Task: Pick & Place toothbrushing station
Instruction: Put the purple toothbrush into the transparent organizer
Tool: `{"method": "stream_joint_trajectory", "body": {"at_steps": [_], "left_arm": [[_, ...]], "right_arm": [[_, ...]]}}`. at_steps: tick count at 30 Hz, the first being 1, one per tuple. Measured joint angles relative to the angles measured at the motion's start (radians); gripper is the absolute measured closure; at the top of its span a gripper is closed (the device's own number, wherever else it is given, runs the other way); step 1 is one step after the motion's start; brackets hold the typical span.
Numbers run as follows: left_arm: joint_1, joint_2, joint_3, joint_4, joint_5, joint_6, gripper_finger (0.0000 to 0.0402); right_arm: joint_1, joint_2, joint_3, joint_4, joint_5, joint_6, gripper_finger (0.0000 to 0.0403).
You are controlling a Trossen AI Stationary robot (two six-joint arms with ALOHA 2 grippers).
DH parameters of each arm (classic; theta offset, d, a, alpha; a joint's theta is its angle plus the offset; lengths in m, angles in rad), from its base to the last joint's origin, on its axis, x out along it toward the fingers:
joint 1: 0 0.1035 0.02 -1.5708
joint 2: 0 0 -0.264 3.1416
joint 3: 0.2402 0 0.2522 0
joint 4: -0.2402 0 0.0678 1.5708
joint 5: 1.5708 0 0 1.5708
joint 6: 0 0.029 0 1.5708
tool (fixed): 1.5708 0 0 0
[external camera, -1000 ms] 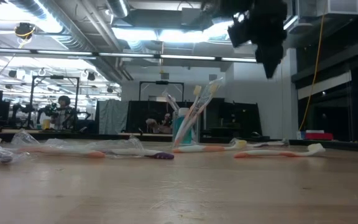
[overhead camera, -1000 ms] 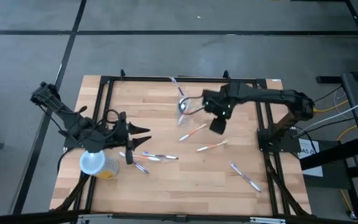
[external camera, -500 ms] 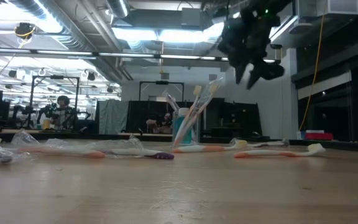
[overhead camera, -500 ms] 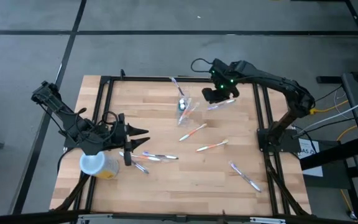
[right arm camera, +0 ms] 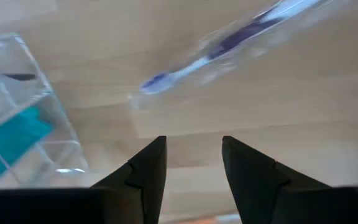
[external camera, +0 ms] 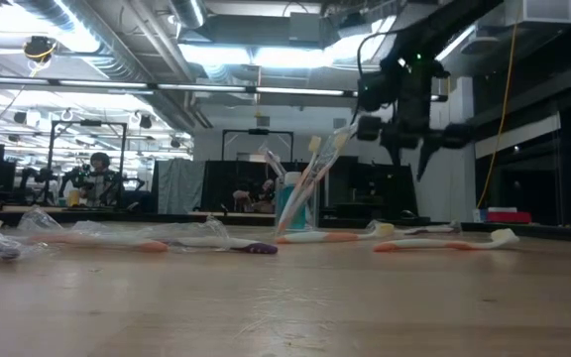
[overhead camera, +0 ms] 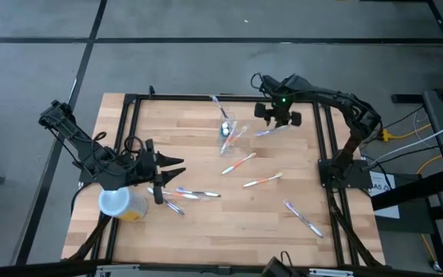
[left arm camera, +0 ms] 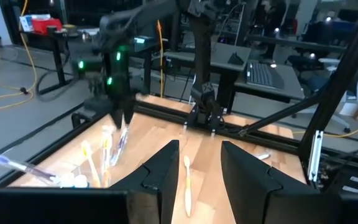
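Observation:
The toothbrushing station (overhead camera: 227, 129) is a small clear holder standing on the table's far middle, with a teal tube and toothbrushes leaning in it (external camera: 300, 193). My right gripper (overhead camera: 278, 118) hangs open just to its right, fingers pointing down, above a wrapped purple toothbrush (right arm camera: 229, 40). The right wrist view has the holder (right arm camera: 17, 106) off to one side of the fingers (right arm camera: 194, 162). My left gripper (overhead camera: 174, 165) stands open and level over the table's left side, pointing toward the right edge, with nothing between its fingers (left arm camera: 199, 168).
Loose toothbrushes lie on the wood: orange ones (overhead camera: 238, 163) (overhead camera: 262, 181) mid-table, wrapped ones (overhead camera: 194, 194) (overhead camera: 304, 218) nearer the front. A yellow tub with a pale round lid (overhead camera: 119, 204) stands at the near left. A black frame (overhead camera: 323, 138) runs around the table.
My right gripper has gone toward the table's far edge and down, rolling about its own axis until its fingers point down beside the holder. Its gap looks unchanged. The holder and the toothbrushes have kept still.

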State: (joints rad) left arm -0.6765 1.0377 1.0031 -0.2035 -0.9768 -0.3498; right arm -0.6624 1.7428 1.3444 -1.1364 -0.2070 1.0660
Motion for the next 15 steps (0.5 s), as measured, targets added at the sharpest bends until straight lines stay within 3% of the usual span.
{"method": "stream_joint_trajectory", "body": {"at_steps": [7,15], "left_arm": [[0.000,0.000,0.000,0.088,0.000,0.089,0.0288],[0.004,0.000,0.000,0.107,0.059,0.128,0.0288]], "right_arm": [[-0.001,0.001,-0.163,0.299,-0.078,0.193,0.0243],[0.009,0.001,-0.244,0.380,-0.077,0.234,0.0243]]}}
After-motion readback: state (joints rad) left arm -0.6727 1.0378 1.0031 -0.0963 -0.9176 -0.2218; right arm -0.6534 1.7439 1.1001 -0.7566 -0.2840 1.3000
